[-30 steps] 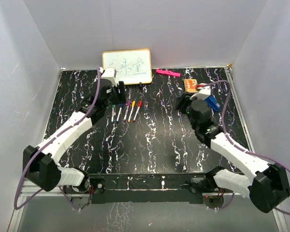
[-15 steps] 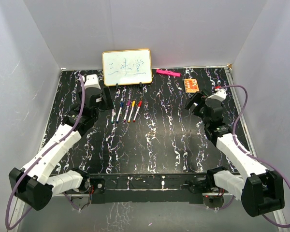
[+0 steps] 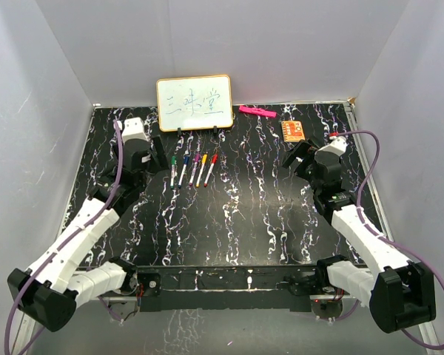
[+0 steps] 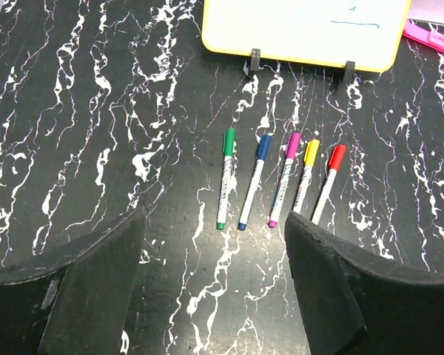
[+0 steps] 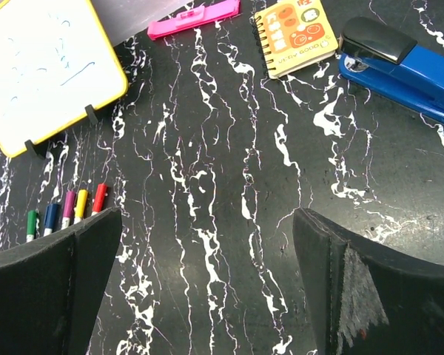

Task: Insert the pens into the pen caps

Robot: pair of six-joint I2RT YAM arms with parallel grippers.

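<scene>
Several white-barrelled pens (image 4: 253,185) lie side by side on the black marbled table (image 3: 237,214), just in front of the whiteboard. Each has a coloured pen cap seated on its far end, from the green one (image 4: 229,141) through blue, magenta and yellow to the red one (image 4: 337,157). From above, the row of pens (image 3: 194,170) is left of centre. My left gripper (image 3: 152,157) hovers open just left of the row, nothing between its fingers (image 4: 96,281). My right gripper (image 3: 294,159) stands wide open and empty at the right, far from the pens (image 5: 66,211).
A yellow-framed whiteboard (image 3: 194,103) stands on two black feet at the back. A flat pink bar (image 3: 257,112) and a small orange notebook (image 3: 292,130) lie at the back right. A blue stapler (image 5: 399,63) lies beside the notebook, under my right wrist.
The left arm has pulled back from over the pens to their left. The right arm has swung right, over the stapler. Both grippers have opened wider.
</scene>
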